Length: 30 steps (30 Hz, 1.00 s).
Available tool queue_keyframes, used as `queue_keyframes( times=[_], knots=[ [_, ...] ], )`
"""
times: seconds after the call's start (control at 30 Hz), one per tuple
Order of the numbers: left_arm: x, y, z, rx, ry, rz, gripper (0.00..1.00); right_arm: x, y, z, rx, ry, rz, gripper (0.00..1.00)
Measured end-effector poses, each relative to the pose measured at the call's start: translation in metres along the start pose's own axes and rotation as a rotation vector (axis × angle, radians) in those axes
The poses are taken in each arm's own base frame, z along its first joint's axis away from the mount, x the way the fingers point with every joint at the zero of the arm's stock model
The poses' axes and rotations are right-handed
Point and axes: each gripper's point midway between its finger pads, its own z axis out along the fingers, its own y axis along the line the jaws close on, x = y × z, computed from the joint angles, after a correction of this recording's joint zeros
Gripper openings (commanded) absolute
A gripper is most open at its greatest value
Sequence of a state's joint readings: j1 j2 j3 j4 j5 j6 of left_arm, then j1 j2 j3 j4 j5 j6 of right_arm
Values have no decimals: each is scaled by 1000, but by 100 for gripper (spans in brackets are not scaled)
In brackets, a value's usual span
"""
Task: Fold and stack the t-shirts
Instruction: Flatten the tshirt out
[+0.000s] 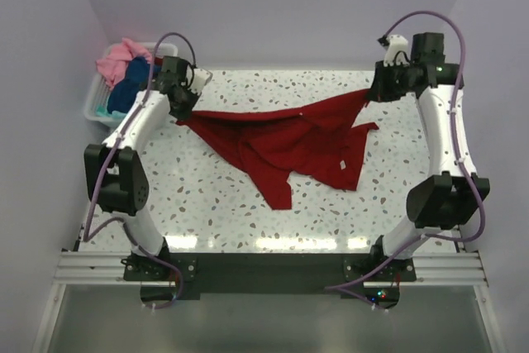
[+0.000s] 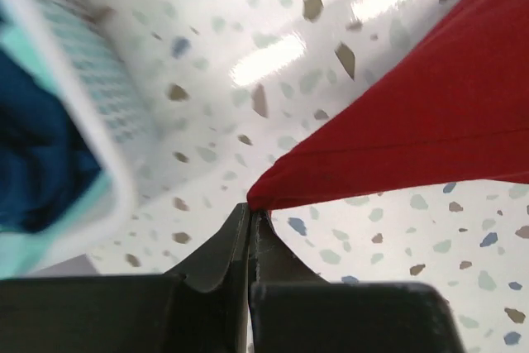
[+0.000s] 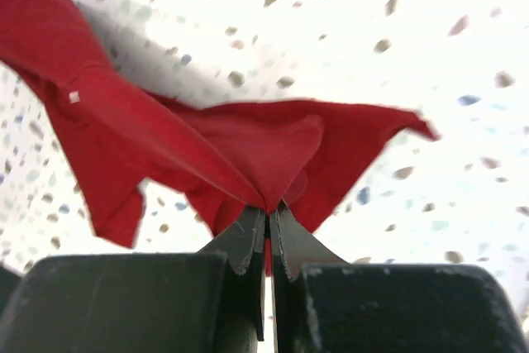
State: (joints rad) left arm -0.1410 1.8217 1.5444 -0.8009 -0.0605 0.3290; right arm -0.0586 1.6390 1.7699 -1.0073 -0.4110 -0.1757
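Deep red cloth dominates the top view: the large red t-shirt [image 1: 289,142] is strung across the far half of the speckled table [image 1: 215,212], pulled taut along its upper edge btw the two arms, with the rest sagging onto the tabletop in loose folds and one flap pointing toward the near edge. The left gripper [image 1: 183,115] is clenched on the shirt's left corner, the right gripper [image 1: 372,92] clenched on its right corner, w/ the right end raised a bit higher in the frame. At the far-left corner sits a white slatted basket [image 1: 92,109] holding a pink t-shirt [image 1: 116,62], a navy t-shirt [image 1: 132,88] and a bit of teal t-shirt [image 1: 101,111] (bunched, not folded). Left wrist view: the left gripper [image 2: 250,219] has its jaws pressed together on a pointed tip of the red t-shirt [image 2: 430,121], which fans out to the right above the table [image 2: 289,6]; the basket [image 2: 91,97] is close on the left, blurred, navy t-shirt [image 2: 33,163] inside. Right wrist view: the right gripper [image 3: 268,219] pinches a gathered bunch of the red t-shirt [image 3: 248,146], cloth spreading left and right from the jaws, a small white tag [image 3: 74,97] on the left part.
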Motion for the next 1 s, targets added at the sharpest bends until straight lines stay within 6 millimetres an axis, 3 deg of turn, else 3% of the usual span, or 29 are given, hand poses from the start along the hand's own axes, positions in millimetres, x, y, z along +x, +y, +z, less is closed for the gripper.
queue_keyframes(
  times=[0.17,0.3,0.4,0.57,0.77,0.9,1.0],
  knots=[
    [-36,21,-75,-118,-221,44,0,-33,-24,-40,74,-103,-1,0],
    [-36,31,-146,-219,-392,49,0,-38,-30,-79,131,-165,-1,0],
    [-33,36,-197,-288,-517,39,0,-41,-21,-118,194,-243,-28,0],
    [-32,44,-277,-398,-728,25,0,-54,17,-219,330,-493,-130,0],
    [-23,41,-344,-454,-915,25,0,-66,53,-320,470,-762,-186,0],
    [-29,41,-379,-470,-1003,25,0,-72,57,-349,530,-845,-183,0],
    [-43,42,-392,-461,-1043,34,0,-78,50,-350,563,-858,-176,0]
  ],
)
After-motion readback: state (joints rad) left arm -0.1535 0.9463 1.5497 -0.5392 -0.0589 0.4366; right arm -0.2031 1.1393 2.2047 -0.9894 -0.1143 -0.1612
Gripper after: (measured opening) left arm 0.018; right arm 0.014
